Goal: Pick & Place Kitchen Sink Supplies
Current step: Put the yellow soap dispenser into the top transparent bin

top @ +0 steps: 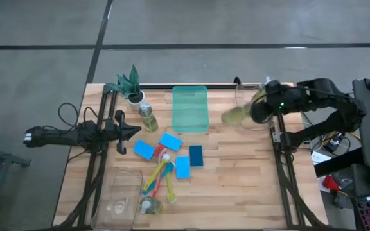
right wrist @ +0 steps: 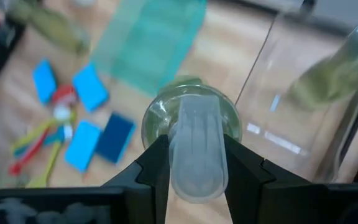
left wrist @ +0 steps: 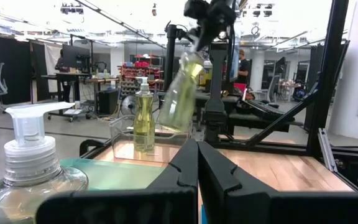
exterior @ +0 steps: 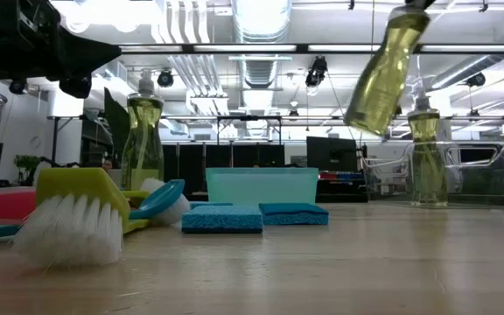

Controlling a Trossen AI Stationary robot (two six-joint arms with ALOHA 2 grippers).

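Two arms are out over the table, and the right gripper point(right wrist: 194, 163) has its fingers clamped on the pump neck of a soap bottle point(top: 236, 115), which hangs tilted in the air just beside the clear tray point(top: 244, 96) at the far right, where a second bottle point(exterior: 427, 157) already stands upright. The left gripper point(top: 133, 131) waits with its jaws pressed together near the bottle by the potted plant point(top: 128, 83), while the blue sponges point(top: 170, 142) and the coloured brushes point(top: 159, 176) lie loose mid-table in front of the green tray point(top: 190, 108)
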